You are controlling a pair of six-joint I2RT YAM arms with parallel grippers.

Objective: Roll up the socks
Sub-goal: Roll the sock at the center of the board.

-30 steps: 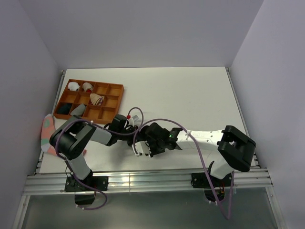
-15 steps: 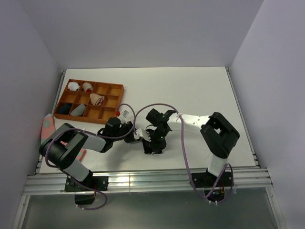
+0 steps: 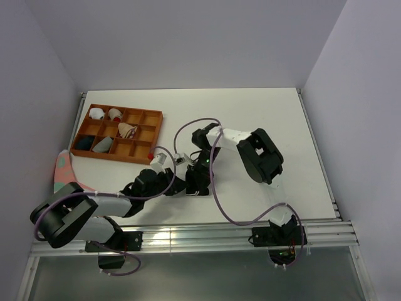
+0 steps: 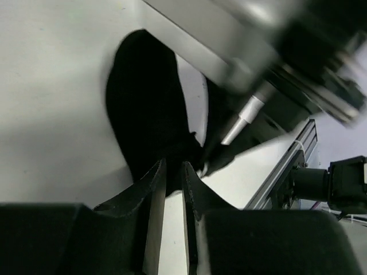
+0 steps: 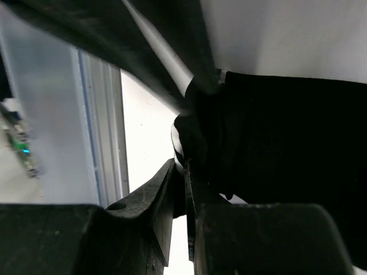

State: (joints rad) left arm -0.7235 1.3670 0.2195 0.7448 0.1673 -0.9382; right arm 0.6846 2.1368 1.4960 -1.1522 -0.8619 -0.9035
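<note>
Where the arms converged toward the front of the table (image 3: 269, 119), the left gripper (image 3: 178, 184) and right gripper (image 3: 195, 189) stood almost tip to tip.

Left wrist view: the black sock (image 4: 146, 109) lay on the table as a dark rounded lobe. The left gripper was narrowly parted, tips at the sock's near edge, with bare table showing between them.

Right wrist view: the sock's white-striped cuff (image 5: 178, 146) was bunched and pinched in the nearly closed right gripper.

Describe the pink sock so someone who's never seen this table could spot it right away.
Find the orange tray at the table's far left. Just nearer, along the left edge, lies the pink sock. It alone is pink with teal spots and lies outside the tray.
</note>
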